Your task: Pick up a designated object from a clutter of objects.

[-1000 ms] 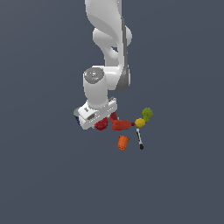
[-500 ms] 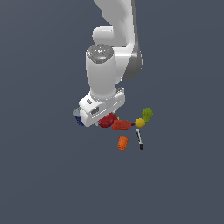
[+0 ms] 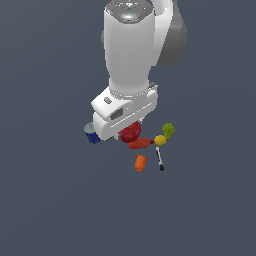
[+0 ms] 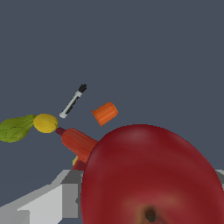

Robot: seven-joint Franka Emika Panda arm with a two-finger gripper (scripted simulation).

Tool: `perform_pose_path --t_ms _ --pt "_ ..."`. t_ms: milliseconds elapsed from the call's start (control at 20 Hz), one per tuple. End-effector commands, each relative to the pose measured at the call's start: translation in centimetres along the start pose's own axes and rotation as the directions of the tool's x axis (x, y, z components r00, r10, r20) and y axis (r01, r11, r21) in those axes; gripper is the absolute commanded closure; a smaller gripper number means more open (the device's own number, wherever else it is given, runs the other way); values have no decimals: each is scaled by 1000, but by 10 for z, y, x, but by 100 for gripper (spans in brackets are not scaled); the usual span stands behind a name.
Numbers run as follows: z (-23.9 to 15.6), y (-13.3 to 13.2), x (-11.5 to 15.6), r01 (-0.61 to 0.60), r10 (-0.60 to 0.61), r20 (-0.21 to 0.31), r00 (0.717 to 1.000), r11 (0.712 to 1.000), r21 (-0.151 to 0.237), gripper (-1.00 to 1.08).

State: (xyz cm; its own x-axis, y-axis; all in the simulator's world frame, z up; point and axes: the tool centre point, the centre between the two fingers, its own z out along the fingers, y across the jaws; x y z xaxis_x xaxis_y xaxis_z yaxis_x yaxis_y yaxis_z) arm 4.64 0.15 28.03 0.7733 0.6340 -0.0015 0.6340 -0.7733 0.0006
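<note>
One arm does the work, and from the exterior view the step in hand looks like carrying the red apple (image 3: 130, 133) up and clear of the other items, so the sound course would be a straight, unhurried rise with no sideways swing and no loosening of the grip. In that view the apple peeks out directly under the white gripper (image 3: 126, 131), tucked against its underside, with the orange-red tool (image 3: 140, 144) just below it, the blue can (image 3: 92, 134) off toward the exterior view's left, the yellow fruit (image 3: 159, 140) and the green fruit (image 3: 168, 130) toward the exterior view's right, and the orange cup (image 3: 141, 162) and the pen (image 3: 159, 159) lower down; the fingertips show below the hand, one on each side of the apple, but this view alone cannot settle how they stand. In the wrist view the apple (image 4: 151, 175) fills much of the picture right against the camera, its dimpled end facing the lens, and grey gripper parts flank it on both sides, so I judge the fingers to be closed on it. Well behind it in that view lie the tool (image 4: 78, 142), the cup (image 4: 105, 113), the pen (image 4: 73, 101), the yellow fruit (image 4: 45, 123) and the green fruit (image 4: 16, 128), all apart from the apple, which suggests that it is already off the floor.
</note>
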Motion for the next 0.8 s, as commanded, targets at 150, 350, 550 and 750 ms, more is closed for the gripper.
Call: perform_pose_path --t_ms 150,350,550,750 --pt "-44 1 25 0 0 -1 1000 1000 -1 108" --pt "-70 3 41 0 0 -1 1000 1000 0 108" --pt "-91 4 53 0 0 -1 1000 1000 0 108" --pt "-105 5 62 0 0 -2 1000 1000 0 108"
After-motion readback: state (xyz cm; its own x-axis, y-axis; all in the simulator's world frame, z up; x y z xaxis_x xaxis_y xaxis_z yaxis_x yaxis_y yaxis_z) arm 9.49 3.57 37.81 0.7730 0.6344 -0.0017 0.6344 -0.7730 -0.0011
